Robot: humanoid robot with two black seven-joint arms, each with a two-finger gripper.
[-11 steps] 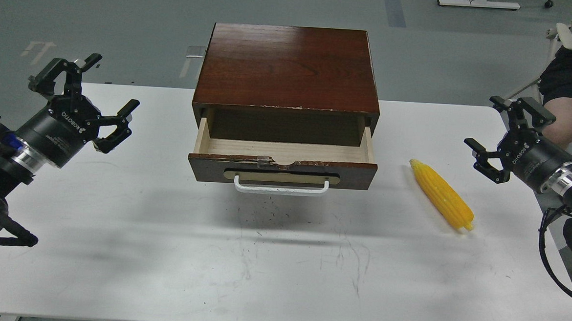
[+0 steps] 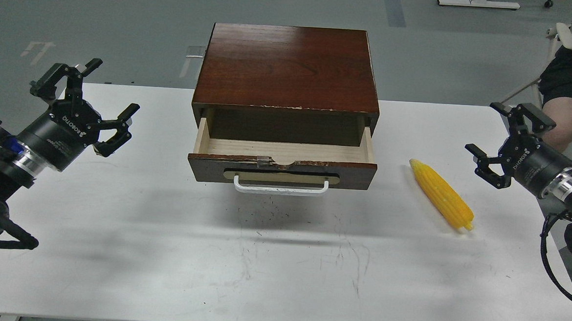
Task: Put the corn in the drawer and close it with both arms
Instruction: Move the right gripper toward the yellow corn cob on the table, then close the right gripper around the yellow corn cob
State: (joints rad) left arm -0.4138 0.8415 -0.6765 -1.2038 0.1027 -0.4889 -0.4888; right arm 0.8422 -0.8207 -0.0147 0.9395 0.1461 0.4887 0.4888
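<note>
The yellow corn lies on the white table, right of the drawer, tip pointing back-left. The dark wooden drawer stands pulled open from its cabinet; its pale inside is empty and its white handle faces me. My left gripper is open and empty, raised over the table's left side, well left of the drawer. My right gripper is open and empty, raised at the table's right edge, right of and behind the corn.
A seated person's knee and chair are just past the table's right back corner, close to my right arm. Cables hang from my right arm. Grey floor lies behind the table.
</note>
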